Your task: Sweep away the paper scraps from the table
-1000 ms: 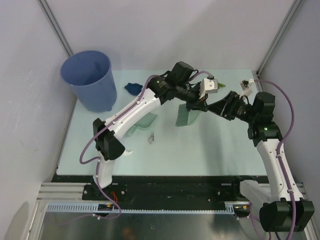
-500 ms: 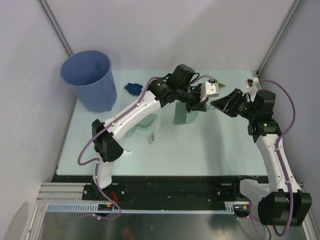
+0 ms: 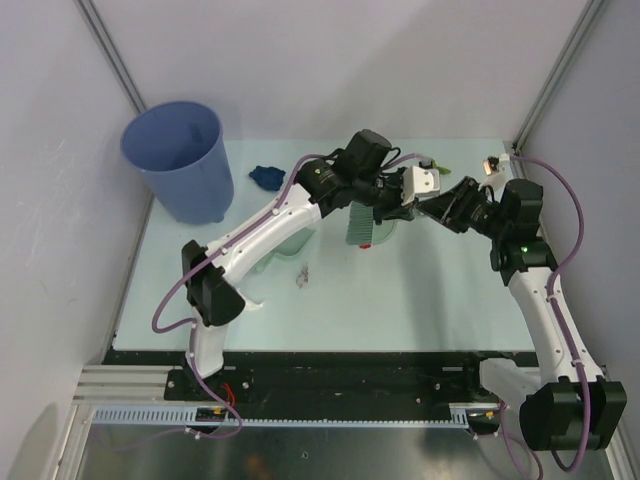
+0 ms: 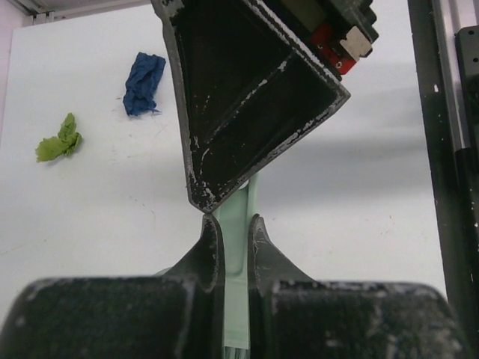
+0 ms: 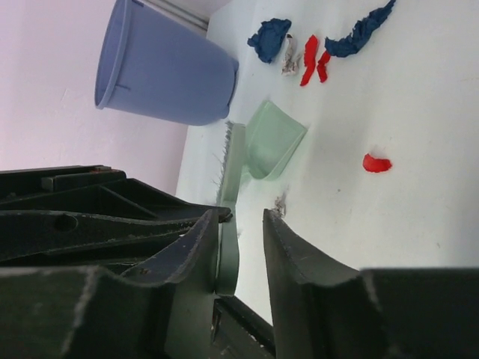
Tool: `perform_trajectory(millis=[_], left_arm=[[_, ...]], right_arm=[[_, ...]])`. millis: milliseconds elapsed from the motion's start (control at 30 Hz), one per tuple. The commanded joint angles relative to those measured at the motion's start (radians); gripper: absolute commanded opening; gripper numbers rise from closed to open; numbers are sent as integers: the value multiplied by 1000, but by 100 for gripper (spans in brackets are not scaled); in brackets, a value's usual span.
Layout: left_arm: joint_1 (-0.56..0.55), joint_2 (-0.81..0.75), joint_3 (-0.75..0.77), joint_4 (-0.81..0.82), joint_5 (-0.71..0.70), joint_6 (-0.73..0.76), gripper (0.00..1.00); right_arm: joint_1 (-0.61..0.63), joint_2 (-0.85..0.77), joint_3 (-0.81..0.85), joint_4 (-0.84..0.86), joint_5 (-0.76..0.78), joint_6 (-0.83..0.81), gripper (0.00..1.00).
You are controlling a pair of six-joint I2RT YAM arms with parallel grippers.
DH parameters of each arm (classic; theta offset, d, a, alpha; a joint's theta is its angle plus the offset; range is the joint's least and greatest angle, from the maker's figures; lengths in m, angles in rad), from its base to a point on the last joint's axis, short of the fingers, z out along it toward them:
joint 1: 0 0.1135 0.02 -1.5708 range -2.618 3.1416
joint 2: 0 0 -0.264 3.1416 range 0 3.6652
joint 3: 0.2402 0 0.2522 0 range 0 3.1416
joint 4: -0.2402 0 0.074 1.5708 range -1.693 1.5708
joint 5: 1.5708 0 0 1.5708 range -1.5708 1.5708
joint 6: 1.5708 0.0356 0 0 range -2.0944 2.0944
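Two arms meet over the back middle of the table [image 3: 420, 300], a flat pale mint-green top boxed in by white walls [image 3: 330, 70], with metal rails [image 3: 108, 48] running up the back corners. A blue bucket [image 3: 185, 160] stands in the back-left corner. A mint dustpan [image 3: 290, 243] lies just in front and to the right of it, partly under the left arm.

The paper scraps [image 5: 310, 60] are all on the table. There's a dark blue wad [image 3: 265, 176] beside the bucket, a tiny grey bit [image 3: 300, 276] near the dustpan and a green one [image 3: 437, 172] by the back edge. The right wrist view shows blue, white and red ones bunched past the dustpan, plus a lone red scrap [image 5: 376, 162] closer in.

The left gripper [image 4: 232, 224] is pinched tight on the handle of the brush [image 3: 360, 230], bristles pointing up. The right gripper [image 5: 241, 224] is spread, with the handle between its fingers, against one and with a gap to the other.

The back edge is crowded with both wrists and the bucket. The right elbow sits near the right wall. The near half of the table is open surface out to the front edge.
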Motion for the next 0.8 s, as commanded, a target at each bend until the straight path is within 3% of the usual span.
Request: perform_trajectory(millis=[0, 67, 133, 167, 200, 267, 300, 433, 567, 767], left_arm=[[-6, -65, 10, 63, -24, 23, 0], [-6, -71, 2, 67, -14, 25, 0], [-8, -84, -7, 67, -34, 12, 0], [-8, -86, -4, 66, -62, -24, 6], [-8, -89, -3, 66, -109, -47, 49], [-3, -117, -10, 66, -256, -90, 91], [9, -132, -21, 67, -290, -101, 100], [47, -291, -125, 63, -445, -127, 100], [81, -457, -357, 48, -606, -89, 100], [297, -617, -676, -58, -527, -138, 100]], right_arm=[[14, -15, -12, 25, -10, 6, 25], [13, -12, -12, 31, -19, 2, 0], [7, -17, -11, 27, -18, -14, 0], [2, -23, -11, 21, -10, -33, 0], [-4, -27, -11, 12, 24, -51, 0], [-16, -47, -9, -41, 88, -108, 0], [-44, -53, -9, -54, 105, -128, 0], [-33, -61, -5, -105, 189, -211, 0], [-27, -38, 29, -146, 280, -277, 0], [34, 0, 114, -226, 429, -378, 0]])
